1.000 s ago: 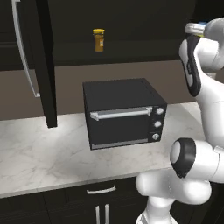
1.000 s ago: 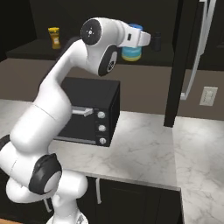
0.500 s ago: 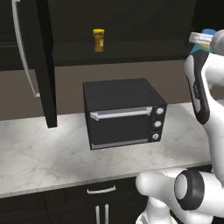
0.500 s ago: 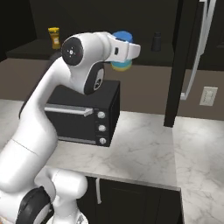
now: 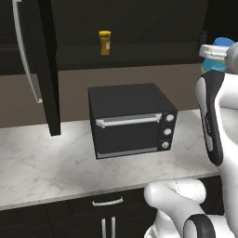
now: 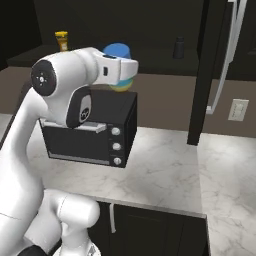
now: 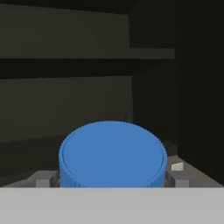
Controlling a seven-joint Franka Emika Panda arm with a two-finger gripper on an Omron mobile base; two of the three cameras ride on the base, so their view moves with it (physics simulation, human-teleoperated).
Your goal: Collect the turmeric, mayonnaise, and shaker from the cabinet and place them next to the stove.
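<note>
Just one turmeric [image 5: 105,42], one mayonnaise [image 6: 119,55], one shaker [image 6: 179,48].

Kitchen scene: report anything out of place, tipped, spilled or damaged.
Nothing stands out. The turmeric and the shaker stand upright on the cabinet shelf; the mayonnaise sits upright in the gripper, lid on. The counter shows no spill.

White marble counter [image 5: 42,162], brown wall [image 5: 139,76].
</note>
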